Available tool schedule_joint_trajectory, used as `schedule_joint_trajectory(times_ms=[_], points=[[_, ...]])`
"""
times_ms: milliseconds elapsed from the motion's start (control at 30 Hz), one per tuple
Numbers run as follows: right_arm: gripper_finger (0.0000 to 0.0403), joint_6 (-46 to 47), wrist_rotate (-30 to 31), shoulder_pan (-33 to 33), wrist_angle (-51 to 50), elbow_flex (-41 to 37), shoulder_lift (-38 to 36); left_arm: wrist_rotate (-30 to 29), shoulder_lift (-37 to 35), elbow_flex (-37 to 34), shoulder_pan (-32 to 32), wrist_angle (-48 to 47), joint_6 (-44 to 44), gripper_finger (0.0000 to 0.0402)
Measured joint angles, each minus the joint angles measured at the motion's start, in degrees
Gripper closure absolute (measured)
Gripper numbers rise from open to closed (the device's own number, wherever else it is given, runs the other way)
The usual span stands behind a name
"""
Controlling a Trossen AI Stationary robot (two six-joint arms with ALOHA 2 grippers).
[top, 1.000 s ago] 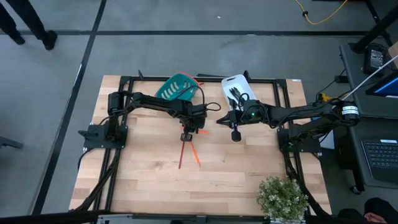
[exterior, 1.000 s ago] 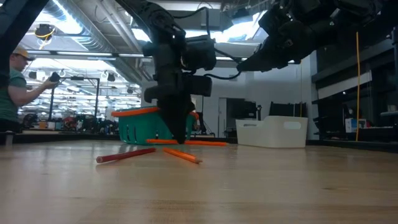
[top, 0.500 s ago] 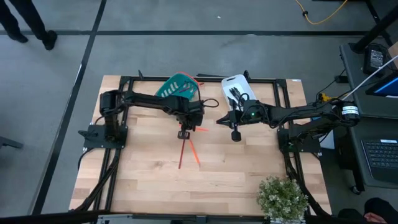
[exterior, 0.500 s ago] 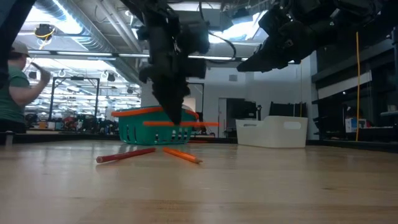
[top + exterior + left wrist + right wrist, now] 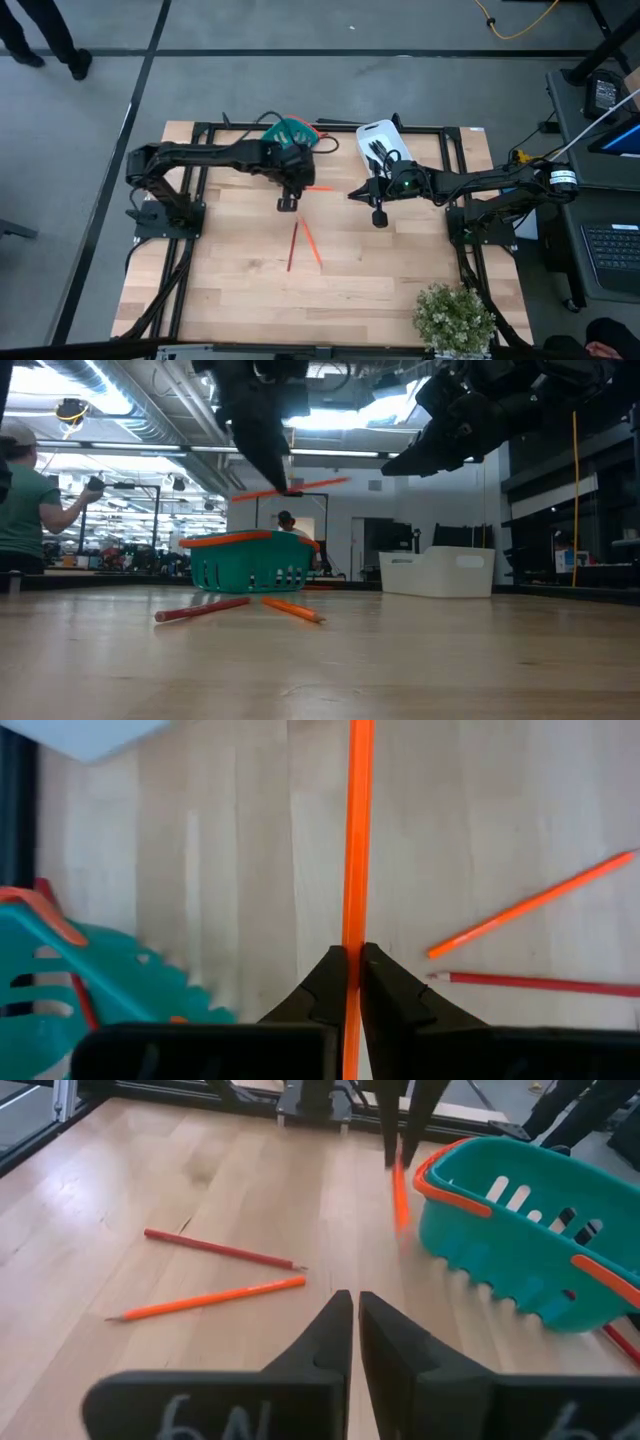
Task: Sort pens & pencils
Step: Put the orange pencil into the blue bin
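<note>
Couldn't really read anything here, just some blurry upside-down characters on the right gripper (image 5: 351, 1305) body, nothing legible.

Right wrist view. The right gripper (image 5: 354, 1312) shows its two dark fingers (image 5: 322, 1342) pressed nearly together, holding nothing, above the wooden table (image 5: 140, 1200). A red pencil (image 5: 222, 1250) and an orange pencil (image 5: 208, 1299) lie near each other on the table, apart from the gripper. A teal basket (image 5: 520, 1230) with an orange rim stands beside the left gripper (image 5: 398, 1145), which holds an orange pencil (image 5: 400, 1195) in the air.
</note>
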Motion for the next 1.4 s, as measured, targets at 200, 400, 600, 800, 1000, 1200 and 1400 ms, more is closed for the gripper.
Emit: schedule_joint_trajectory(times_ms=[200, 400, 600, 800, 1000, 1200, 1400], points=[[0.0377, 0.4, 0.0, 0.0, -0.2, 0.0, 0.0, -2.7, -2.5, 0.0, 0.0, -1.3, 0.0, 0.0386], [0.0377, 0.5, 0.0, 0.0, -0.3, 0.0, 0.0, -7.5, -3.1, 0.0, 0.5, -3.3, -1.1, 0.0386], [0.0377, 0.5, 0.0, 0.0, -0.4, 0.0, 0.0, -8.3, -3.1, 0.0, 2.7, -4.1, -1.2, 0.0386], [0.0377, 0.5, 0.0, 0.0, -0.4, 0.0, 0.0, -12.0, -3.1, 0.0, 6.0, -4.8, -1.3, 0.0386], [0.0377, 0.5, 0.0, 0.0, -0.4, 0.0, 0.0, -13.7, -3.1, 0.0, 9.3, -4.8, -1.4, 0.0386], [0.0377, 0.5, 0.0, 0.0, -0.4, 0.0, 0.0, -16.7, -3.1, 0.0, 11.8, -4.8, -1.5, 0.0386], [0.0377, 0.5, 0.0, 0.0, -0.4, 0.0, 0.0, -16.8, -3.1, 0.0, 14.1, -4.6, -1.6, 0.0386]])
